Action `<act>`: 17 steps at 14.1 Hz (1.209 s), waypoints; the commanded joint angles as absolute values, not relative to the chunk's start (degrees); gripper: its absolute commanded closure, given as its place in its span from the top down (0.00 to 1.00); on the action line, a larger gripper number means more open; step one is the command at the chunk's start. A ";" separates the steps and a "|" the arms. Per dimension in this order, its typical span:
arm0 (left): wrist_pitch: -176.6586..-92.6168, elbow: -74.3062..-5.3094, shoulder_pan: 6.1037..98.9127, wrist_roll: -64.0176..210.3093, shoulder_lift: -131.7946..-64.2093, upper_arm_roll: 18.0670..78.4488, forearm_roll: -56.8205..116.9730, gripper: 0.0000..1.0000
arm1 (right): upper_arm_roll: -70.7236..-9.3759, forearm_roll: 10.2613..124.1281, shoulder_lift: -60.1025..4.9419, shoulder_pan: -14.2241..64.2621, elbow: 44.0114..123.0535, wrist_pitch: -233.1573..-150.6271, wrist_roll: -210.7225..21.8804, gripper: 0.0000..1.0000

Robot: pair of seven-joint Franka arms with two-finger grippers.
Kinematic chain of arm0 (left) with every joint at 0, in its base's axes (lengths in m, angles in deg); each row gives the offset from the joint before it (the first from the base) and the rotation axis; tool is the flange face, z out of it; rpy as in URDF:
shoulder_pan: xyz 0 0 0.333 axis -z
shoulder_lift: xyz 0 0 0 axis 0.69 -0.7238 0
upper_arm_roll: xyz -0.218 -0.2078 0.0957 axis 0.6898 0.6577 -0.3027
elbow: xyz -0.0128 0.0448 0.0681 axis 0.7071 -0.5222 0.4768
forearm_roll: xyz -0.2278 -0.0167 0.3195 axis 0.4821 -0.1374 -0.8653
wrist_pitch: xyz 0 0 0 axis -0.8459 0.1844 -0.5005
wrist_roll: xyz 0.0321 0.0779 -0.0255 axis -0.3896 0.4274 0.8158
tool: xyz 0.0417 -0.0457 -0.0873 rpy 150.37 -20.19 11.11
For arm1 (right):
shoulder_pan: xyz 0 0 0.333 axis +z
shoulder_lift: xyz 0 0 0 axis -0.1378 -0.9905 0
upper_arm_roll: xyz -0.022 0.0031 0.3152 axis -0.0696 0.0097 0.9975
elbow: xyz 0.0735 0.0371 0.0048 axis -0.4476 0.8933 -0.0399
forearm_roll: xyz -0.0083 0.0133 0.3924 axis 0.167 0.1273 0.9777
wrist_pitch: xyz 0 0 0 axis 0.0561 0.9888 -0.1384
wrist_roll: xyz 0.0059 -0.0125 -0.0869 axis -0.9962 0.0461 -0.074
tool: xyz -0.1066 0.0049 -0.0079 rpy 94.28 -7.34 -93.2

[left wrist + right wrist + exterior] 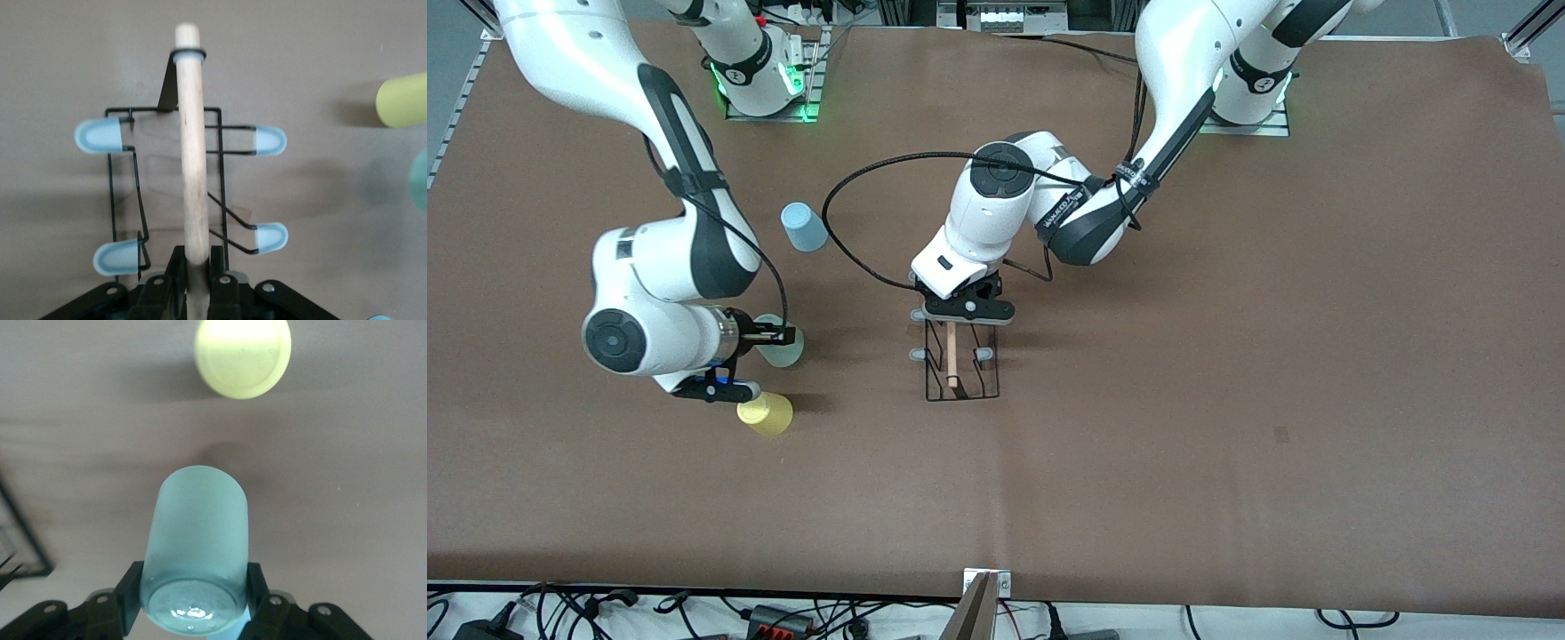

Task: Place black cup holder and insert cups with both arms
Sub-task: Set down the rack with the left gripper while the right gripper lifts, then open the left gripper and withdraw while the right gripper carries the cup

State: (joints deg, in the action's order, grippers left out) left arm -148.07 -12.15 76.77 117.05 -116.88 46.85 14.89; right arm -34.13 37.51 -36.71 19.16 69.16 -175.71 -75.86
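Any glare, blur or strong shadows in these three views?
Front view: even light, soft shadows beside the black cup holder and yellow cup. Left wrist view: sharp rack, yellow cup edge soft. Right wrist view: glare on the held green cup.

2 glossy white arms (996, 213), black joint bands, looping black cables (854, 231); green base lights; black pincers.

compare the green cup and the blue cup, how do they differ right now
The green cup is pale green and clamped between the fingers of the right gripper; the blue cup is light blue and stands free on the table, with no gripper at it. The blue cup also sits farther from the front camera. Both are small tapered tumblers of like size, neither yet on the rack.
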 commanded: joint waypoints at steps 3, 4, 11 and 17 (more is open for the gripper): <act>-138.61 -11.55 70.38 117.23 -108.25 46.63 13.96 0.51 | -34.34 44.75 -36.64 21.36 62.12 -163.92 -74.72 0.24; -136.33 -11.72 69.31 116.28 -106.76 46.54 13.97 0.55 | -34.34 45.11 -36.46 22.24 61.77 -162.42 -73.58 0.24; -118.57 -14.01 49.99 97.15 -99.46 47.51 14.14 0.75 | -34.42 50.29 -36.19 32.79 59.40 -162.31 -56.89 0.24; -103.44 -13.84 38.04 81.16 -90.33 47.42 13.79 0.81 | -34.42 51.44 -37.60 35.86 59.13 -162.40 -55.20 0.24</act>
